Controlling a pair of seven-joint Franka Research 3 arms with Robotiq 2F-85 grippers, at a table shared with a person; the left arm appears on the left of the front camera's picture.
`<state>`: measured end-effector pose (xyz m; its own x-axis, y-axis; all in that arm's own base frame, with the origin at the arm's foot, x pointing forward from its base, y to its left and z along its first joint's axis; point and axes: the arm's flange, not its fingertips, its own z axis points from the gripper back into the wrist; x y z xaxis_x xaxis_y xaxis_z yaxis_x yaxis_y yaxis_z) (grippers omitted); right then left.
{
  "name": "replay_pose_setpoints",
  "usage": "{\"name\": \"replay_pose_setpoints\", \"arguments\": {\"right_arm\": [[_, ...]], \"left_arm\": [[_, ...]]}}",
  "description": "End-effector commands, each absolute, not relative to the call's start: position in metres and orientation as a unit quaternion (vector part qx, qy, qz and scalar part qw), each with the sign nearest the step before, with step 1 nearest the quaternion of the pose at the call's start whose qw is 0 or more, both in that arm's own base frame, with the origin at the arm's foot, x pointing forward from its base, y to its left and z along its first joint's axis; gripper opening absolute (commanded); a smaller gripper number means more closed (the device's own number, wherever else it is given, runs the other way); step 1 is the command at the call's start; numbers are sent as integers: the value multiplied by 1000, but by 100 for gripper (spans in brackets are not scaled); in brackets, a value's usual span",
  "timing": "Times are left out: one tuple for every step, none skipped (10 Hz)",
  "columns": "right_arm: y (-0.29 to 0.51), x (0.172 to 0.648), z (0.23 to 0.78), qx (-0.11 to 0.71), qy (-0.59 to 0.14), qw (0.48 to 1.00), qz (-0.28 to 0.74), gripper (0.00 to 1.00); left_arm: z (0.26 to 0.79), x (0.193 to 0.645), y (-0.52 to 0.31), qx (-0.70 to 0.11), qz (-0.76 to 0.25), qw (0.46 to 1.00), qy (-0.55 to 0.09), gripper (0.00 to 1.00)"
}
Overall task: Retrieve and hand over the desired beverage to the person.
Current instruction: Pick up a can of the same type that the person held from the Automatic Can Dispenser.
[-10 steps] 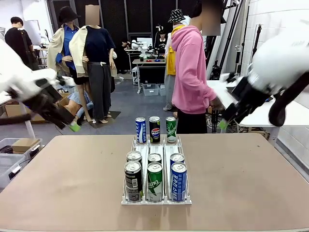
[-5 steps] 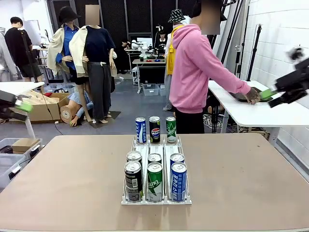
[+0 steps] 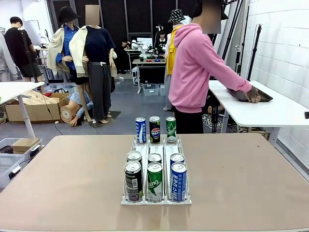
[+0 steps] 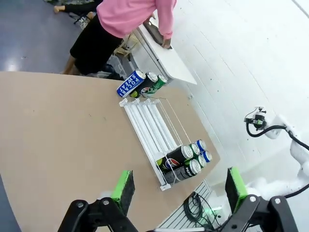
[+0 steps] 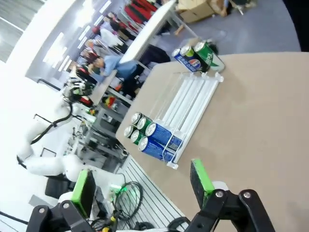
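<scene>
The left hand (image 4: pixel 179 189) and right hand (image 5: pixel 142 187) both hang released and empty, well above the desk (image 3: pixel 72 183) and short of the can rack (image 3: pixel 156 202). Six near cans (image 3: pixel 155 180) crowd the rack's front end, and three far cans (image 3: pixel 154 129) stand at its back end. Beyond the rack the person (image 3: pixel 193 72) is turned to a side desk (image 3: pixel 280 113), so I judge the risks to be a grab at the wrong drink, or wide jaws toppling a tightly packed neighbour.

the far blue can (image 4: pixel 130 84) reads "pocari sweat"; the black can (image 3: pixel 154 129) beside it shows pepsi's logo.
</scene>
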<state>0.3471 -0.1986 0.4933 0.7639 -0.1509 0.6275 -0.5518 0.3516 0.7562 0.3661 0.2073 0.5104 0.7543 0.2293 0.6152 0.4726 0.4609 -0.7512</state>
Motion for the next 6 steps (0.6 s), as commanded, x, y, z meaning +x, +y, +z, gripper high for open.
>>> {"name": "replay_pose_setpoints", "arguments": {"right_arm": [[-203, 354, 488, 572, -323, 740, 143, 100], [-203, 352, 490, 573, -326, 738, 146, 100], [-202, 353, 493, 572, -328, 736, 153, 100], [-197, 352, 498, 563, -329, 740, 165, 100], [-204, 348, 483, 574, -320, 741, 138, 100], [-204, 348, 483, 574, -320, 741, 138, 100]], "left_arm": [[505, 380, 211, -516, -95, 783, -335, 100], [501, 381, 214, -521, -91, 779, -338, 100], [498, 382, 218, -525, -90, 775, -342, 100], [498, 380, 219, -526, -94, 771, -346, 100], [495, 380, 211, -521, -81, 784, -327, 100], [495, 380, 211, -521, -81, 784, -327, 100]]}}
